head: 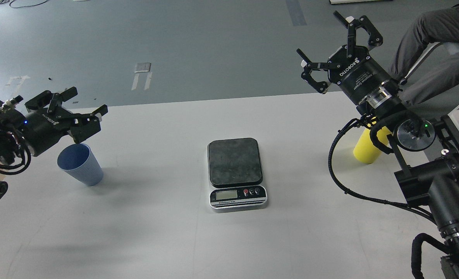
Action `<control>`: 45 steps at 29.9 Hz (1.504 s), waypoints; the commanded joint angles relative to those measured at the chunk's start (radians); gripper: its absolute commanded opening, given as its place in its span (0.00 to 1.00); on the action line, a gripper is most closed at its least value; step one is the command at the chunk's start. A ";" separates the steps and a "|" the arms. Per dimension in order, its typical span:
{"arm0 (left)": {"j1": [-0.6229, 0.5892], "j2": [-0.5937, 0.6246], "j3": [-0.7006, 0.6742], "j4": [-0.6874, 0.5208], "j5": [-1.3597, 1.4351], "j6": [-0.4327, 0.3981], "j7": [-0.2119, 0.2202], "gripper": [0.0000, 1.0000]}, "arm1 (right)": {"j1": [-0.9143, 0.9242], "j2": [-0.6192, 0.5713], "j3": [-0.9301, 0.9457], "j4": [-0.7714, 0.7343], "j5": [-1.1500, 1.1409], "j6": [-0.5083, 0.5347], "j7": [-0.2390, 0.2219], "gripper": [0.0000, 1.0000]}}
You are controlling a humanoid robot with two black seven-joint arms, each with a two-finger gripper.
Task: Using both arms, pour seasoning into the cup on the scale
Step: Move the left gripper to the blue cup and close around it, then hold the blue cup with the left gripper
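Observation:
The light blue ribbed cup [80,164] stands upright on the white table at the left. My left gripper [85,111] hovers just above and behind its rim, open and empty. The scale [236,171] sits at the table's middle with its dark platform bare. The yellow seasoning bottle [368,148] stands at the right; only its lower body shows, the rest is hidden behind my right arm. My right gripper [341,50] is raised high above the table's far edge, fingers spread wide and empty.
The table [167,232] is white, with its far edge running across the middle of the view and grey floor beyond. A seated person's legs [438,42] are at the far right. My right arm's wrist, forearm and cables [438,193] fill the right side.

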 commanded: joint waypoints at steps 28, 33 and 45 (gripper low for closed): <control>0.050 0.041 0.159 0.157 -0.164 -0.010 0.000 0.87 | -0.009 0.002 0.000 0.003 0.001 0.000 0.000 1.00; 0.051 0.041 0.161 0.159 -0.176 -0.021 0.000 0.82 | -0.008 0.002 0.000 0.003 0.001 0.000 0.000 1.00; 0.053 0.038 0.161 0.160 -0.178 -0.067 0.000 0.76 | -0.008 0.002 0.000 0.003 0.000 0.000 0.000 1.00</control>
